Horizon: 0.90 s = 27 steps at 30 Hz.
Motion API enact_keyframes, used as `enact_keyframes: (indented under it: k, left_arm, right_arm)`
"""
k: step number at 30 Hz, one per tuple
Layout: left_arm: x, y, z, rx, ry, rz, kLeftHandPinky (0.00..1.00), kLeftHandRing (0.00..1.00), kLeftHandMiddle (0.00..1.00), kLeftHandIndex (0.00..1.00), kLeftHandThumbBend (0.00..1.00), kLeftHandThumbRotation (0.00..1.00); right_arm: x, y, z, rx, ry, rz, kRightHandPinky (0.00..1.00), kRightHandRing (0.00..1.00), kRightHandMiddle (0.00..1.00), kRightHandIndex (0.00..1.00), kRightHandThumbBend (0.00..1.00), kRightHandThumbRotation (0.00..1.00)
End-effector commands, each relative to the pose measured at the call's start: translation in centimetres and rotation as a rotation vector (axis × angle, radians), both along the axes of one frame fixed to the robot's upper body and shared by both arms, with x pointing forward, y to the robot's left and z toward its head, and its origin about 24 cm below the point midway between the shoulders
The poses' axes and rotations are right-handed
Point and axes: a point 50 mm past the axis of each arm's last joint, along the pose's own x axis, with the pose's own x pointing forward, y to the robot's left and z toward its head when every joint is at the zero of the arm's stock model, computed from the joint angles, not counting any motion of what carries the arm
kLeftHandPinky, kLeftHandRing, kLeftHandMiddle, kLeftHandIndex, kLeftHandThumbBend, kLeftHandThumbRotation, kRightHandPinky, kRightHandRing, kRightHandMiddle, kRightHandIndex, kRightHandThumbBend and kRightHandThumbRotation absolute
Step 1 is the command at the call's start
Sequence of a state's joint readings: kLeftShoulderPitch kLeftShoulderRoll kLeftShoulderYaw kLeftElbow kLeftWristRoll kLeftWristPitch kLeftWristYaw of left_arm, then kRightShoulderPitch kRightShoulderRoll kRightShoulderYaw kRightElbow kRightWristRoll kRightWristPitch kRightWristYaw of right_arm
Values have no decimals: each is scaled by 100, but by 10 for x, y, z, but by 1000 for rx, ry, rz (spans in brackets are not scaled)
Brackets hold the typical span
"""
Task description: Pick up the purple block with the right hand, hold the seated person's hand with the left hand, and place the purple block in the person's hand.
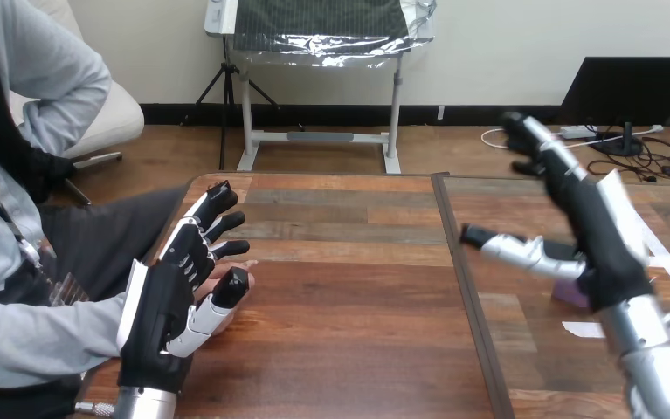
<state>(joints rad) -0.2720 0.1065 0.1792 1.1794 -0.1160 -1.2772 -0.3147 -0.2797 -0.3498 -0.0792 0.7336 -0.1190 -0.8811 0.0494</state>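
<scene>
Purple first: the small purple block (569, 292) lies on the brown wooden plank tabletop (348, 305) at the right, and we see only a corner of it, the rest being hidden behind the base of the robot's right hand (606, 253). We cannot tell whether that hand touches the block. The right hand is raised above the tabletop on its silver forearm, palm turned toward the table's middle, with its fingers (528, 140) stretched up and away and spread apart, and its thumb (501, 244) pointing out to the left; it grips nothing. A strip of white tape (581, 330) lies flat on the wood just in front of the block. A dark seam (466, 297) runs front to back across the tabletop, and the block sits on the right of it. Above the table's left edge the robot's left hand (152, 310) is held raised with its white-shelled back facing us and its fingers (213, 214) nearly straight and slightly fanned, pointing away from the robot. The person's hand (245, 263) lies beneath it, touching it, with skin showing between the robot's fingers and its extended thumb (226, 292). Fingers and thumb lie along the person's hand rather than around it. The two robot hands are well apart, with the seam between them.
</scene>
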Motion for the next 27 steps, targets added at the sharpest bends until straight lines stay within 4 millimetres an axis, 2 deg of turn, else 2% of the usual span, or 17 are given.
enact_keyframes:
  k: [1, 13, 27]
  left_arm:
    - [8, -1, 13, 4, -79, 4, 72, 84, 88, 88, 100, 76]
    - [7, -1, 14, 17, -89, 11, 73, 84, 88, 88, 100, 78]
    - [6, -3, 12, 10, -81, 41, 72, 83, 87, 88, 100, 82]
  right_arm:
    - [27, -11, 40, -28, -117, -37, 86, 90, 92, 92, 100, 42]
    - [43, -32, 52, -93, -83, -113, 87, 91, 91, 91, 100, 43]
    - [60, -50, 67, -181, -24, -208, 86, 90, 88, 91, 100, 50]
